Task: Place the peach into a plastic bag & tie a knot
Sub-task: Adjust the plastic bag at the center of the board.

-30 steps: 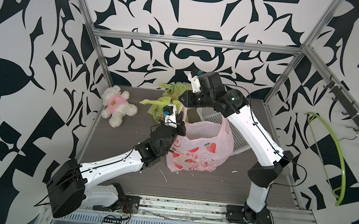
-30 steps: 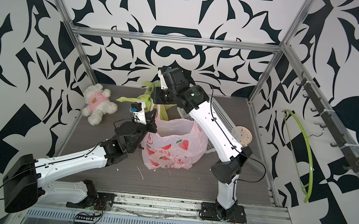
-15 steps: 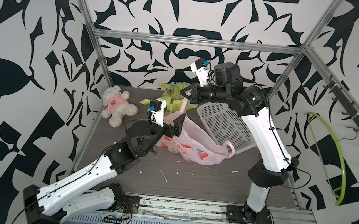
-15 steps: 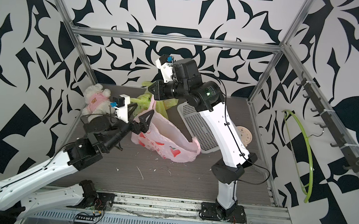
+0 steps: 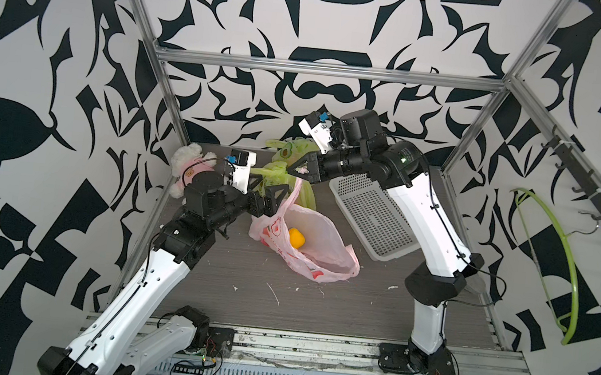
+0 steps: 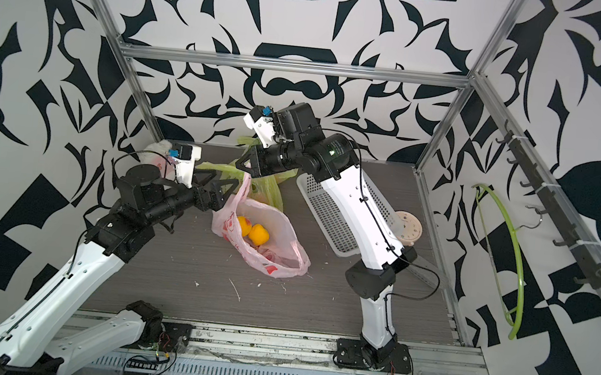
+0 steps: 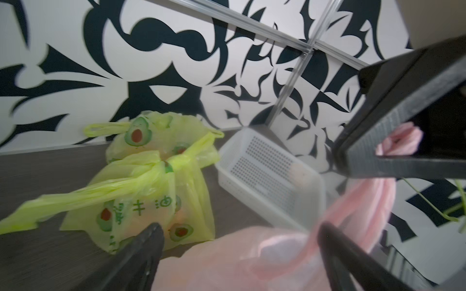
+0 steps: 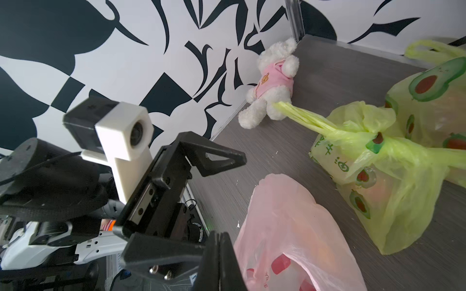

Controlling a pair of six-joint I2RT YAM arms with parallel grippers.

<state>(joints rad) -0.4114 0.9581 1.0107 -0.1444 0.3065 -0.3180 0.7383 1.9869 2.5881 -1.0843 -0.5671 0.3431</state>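
While the peach-in-bag step reads as done, the knot step looks barely begun.

Obs.:
- Round yellow-orange peach (image 5: 295, 238) lies inside the pink translucent plastic bag w/ red print (image 5: 317, 253). The bag sags on the grey wood-grain table (image 5: 278, 308), mouth gaping.
- In a top view a second yellow-orange shape (image 6: 243, 224) shows beside the peach. Cannot tell if it is another fruit or the same one seen through film.
- Right fingers (image 5: 305, 164) are pinched together on one bunched pink handle (image 5: 296, 192), held up off the table. The left wrist view confirms the pink strand running up into them.
- Left fingers (image 5: 277, 195) are spread wide w/ nothing between them, just beside the raised handle and the bag rim.
- What appears to be the 2nd handle (image 5: 353, 268) lies slack at the far end of the mouth, down on the table and well apart from the left fingers.

Judgement, next move: the left arm needs to reach the slack handle, close on it and lift it level w/ the held one, so the two can be crossed and tied. The film is thin and limp, so the fingers should take a gathered bunch, not a single ply. The mouth is open, so tipping the bag could roll the peach out.

Non-task items:
- Tied yellow-green avocado-print plastic bags (image 5: 286, 164) sit just behind the pink bag, one tail near the left fingers, so a wrong-bag snag is possible.
- White perforated plastic basket (image 5: 371, 218) sits to the right arm's side.
- White plush toy in pink top (image 5: 188, 169) sits by the far corner on the left arm's side.
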